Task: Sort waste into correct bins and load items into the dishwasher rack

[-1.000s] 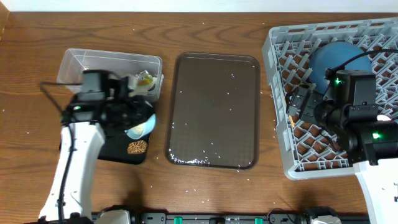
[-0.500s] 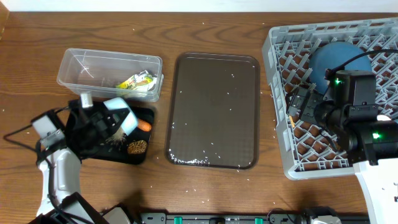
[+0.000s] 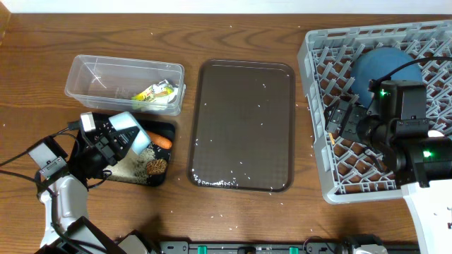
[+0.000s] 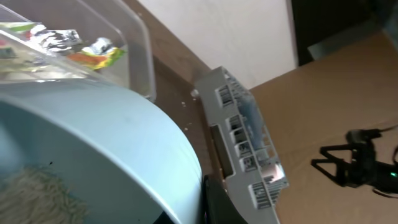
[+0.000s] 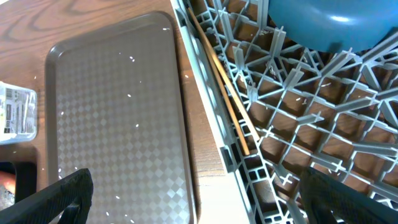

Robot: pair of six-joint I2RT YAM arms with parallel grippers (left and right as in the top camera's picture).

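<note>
My left gripper (image 3: 106, 147) is shut on a light-blue cup (image 3: 131, 131) and holds it tilted over the shallow black tray (image 3: 90, 120). The cup fills the lower left of the left wrist view (image 4: 93, 137), with rice grains inside it (image 4: 28, 193). On the black tray lie rice (image 3: 133, 164), an orange carrot (image 3: 163, 142) and a brown food lump (image 3: 157, 166). The clear tub (image 3: 99, 70) holds yellow-green wrappers (image 3: 154, 92). My right gripper (image 5: 205, 199) is open and empty over the left edge of the grey rack (image 3: 318, 85). The rack holds the dark-blue dish (image 3: 378, 67) and the chopsticks (image 5: 219, 92).
The large brown serving tray (image 3: 244, 123) lies between the bins and the rack, with scattered rice grains on it. Loose grains dot the wooden table. The rack reaches the right edge of the overhead view.
My left arm has shifted a little to the left, keeping the cup. The cup is now tipped and rice lies on the black tray. The right arm has not moved.
</note>
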